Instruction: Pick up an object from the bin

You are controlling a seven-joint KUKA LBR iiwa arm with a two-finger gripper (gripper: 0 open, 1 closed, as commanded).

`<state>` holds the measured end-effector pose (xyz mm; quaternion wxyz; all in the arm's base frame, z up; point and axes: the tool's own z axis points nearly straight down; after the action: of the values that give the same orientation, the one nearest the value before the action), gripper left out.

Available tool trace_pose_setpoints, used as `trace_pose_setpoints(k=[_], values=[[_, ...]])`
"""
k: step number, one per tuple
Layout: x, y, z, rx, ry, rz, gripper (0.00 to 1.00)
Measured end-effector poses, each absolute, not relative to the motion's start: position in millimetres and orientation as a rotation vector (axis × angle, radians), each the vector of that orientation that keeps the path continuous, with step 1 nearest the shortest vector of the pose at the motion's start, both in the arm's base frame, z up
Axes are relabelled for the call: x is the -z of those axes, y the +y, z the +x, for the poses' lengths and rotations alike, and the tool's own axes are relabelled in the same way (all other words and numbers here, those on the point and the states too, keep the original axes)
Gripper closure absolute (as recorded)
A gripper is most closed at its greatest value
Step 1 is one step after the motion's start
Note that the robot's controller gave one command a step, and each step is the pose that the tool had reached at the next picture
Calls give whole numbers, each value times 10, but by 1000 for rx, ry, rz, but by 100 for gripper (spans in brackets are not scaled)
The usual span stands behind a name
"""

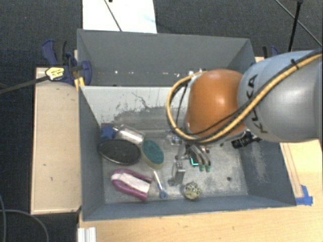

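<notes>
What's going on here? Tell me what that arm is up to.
A robot arm extends into the grey metal bin from the right, its hand low over the floor near the middle. Nothing is visibly held. Closest lie a small speckled round ball, a thin blue-handled tool and a teal oval pad; a dark oval disc and a purple-and-white object sit further left.

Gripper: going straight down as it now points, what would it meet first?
The gripper would probably meet bare bin floor between the speckled ball and the thin blue-tipped stick; depth is unclear.
</notes>
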<state>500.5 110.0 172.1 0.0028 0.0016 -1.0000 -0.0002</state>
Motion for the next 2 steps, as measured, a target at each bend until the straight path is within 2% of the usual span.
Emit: trace_pose_setpoints(k=[1,2], values=[[-1128,1689,5213,2,-3134,175,0],[-698,1083,5668,2,-3145,184,0]])
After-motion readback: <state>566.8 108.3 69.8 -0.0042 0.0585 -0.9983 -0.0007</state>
